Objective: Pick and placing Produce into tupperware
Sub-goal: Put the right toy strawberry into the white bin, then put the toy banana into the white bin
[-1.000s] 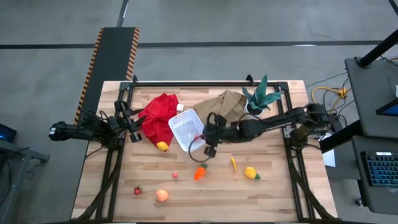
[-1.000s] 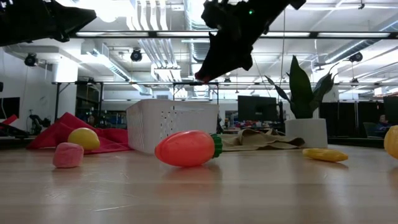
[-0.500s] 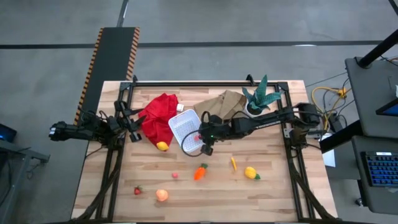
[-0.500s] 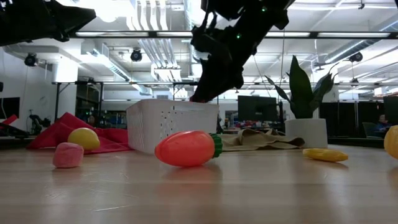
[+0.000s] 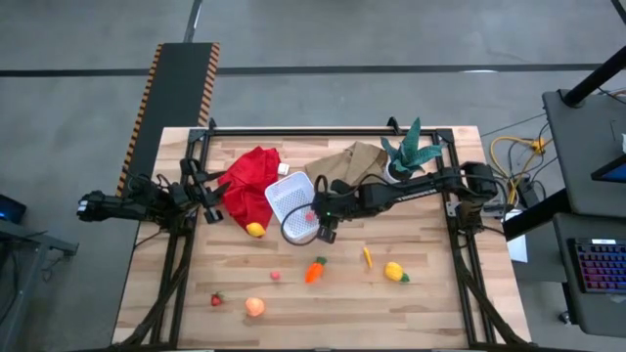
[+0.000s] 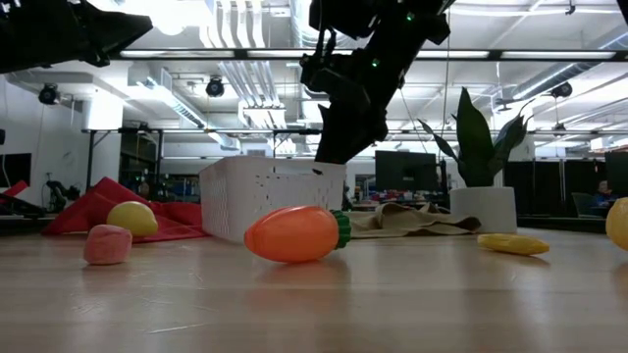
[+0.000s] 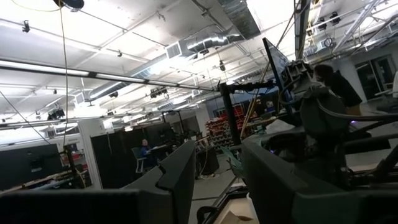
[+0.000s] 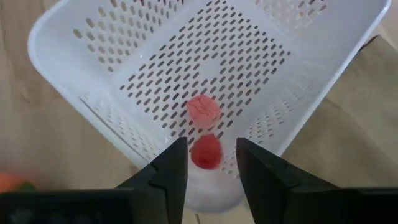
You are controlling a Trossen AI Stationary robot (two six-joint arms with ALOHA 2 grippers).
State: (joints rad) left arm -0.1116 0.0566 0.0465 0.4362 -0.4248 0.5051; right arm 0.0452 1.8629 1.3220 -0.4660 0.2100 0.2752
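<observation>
The white perforated tupperware [image 5: 284, 196] stands on the table between the red cloth and the brown bag. My right gripper [image 8: 211, 163] is open and hovers just above its near right corner [image 6: 331, 157]. Two red berries show inside. One [image 8: 203, 110] lies on the floor. The other [image 8: 206, 151] shows between my fingertips without filling the gap; whether it rests or falls, I cannot tell. The carrot [image 5: 314, 270], two lemons [image 5: 255, 230] [image 5: 394, 272], the peach ball [image 5: 254, 307] and another berry [image 5: 216, 299] lie on the wood. My left gripper [image 5: 210, 191] waits open at the table's left edge.
The red cloth [image 5: 252, 181] lies left of the tupperware, the brown paper bag [image 5: 352, 161] behind it and the potted plant [image 5: 411, 152] at the far right. A small pink piece [image 5: 276, 276] and a yellow piece [image 5: 367, 257] lie near the carrot.
My right gripper, already over the tupperware, came down to its rim. In the low view the red berry that showed at its fingertips is gone from there.
</observation>
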